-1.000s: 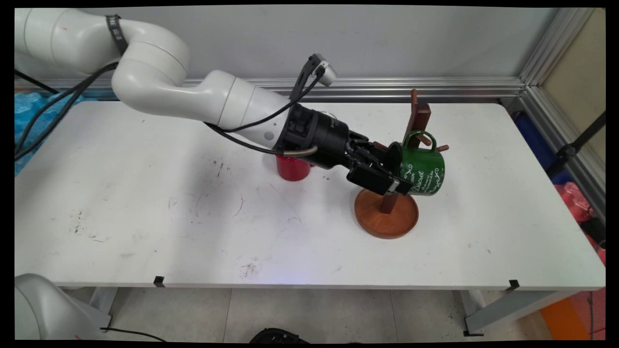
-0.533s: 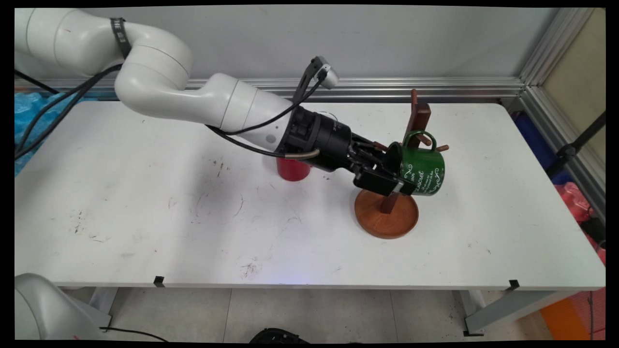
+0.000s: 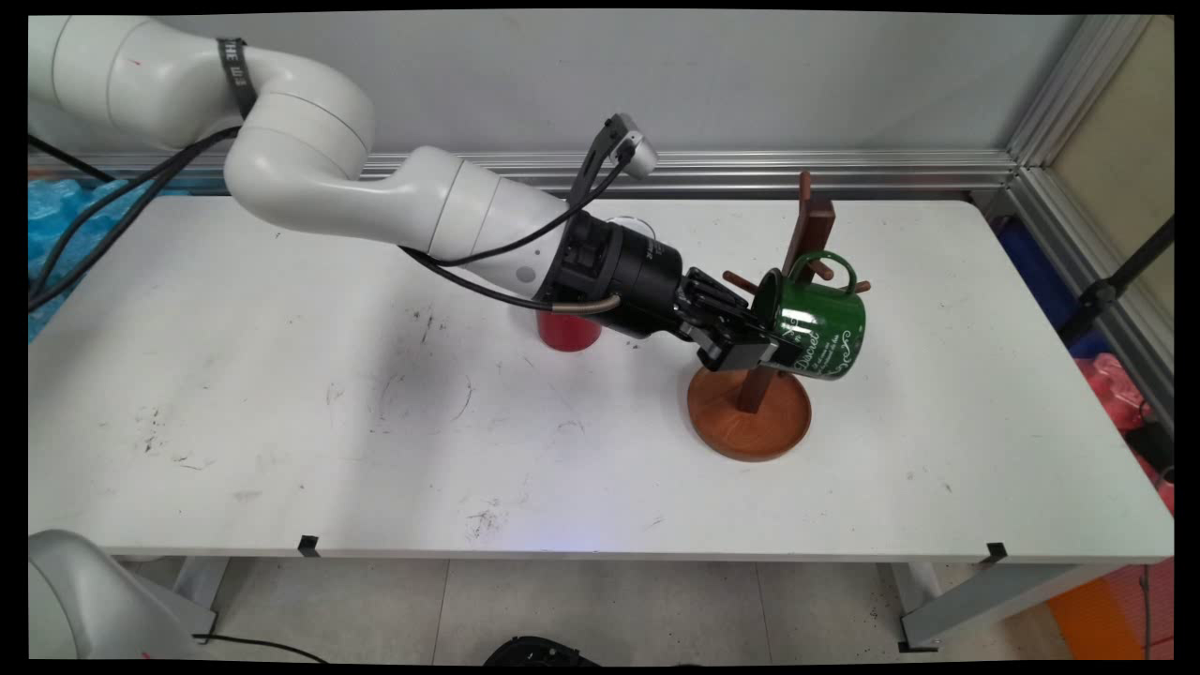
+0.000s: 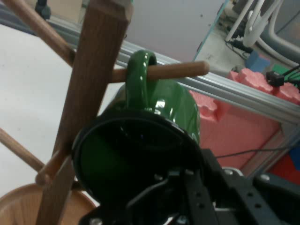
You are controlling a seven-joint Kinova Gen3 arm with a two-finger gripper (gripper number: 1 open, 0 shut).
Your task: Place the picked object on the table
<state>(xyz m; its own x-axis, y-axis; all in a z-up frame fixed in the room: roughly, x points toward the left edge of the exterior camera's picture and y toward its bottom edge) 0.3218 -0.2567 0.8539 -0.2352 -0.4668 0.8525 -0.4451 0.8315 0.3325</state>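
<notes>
Glossy green enamel mug (image 3: 814,324) hangs by its handle on a wooden peg rack (image 3: 761,375). Mouth faces left. Black gripper (image 3: 750,349) clamped on its rim

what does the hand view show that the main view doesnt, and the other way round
Only the hand view shows the green mug's dark inside and its handle looped over a peg, with pink foam beyond. Only the main view shows the red cup behind the arm. Both show the gripper at the mug's rim and the wooden rack.
</notes>
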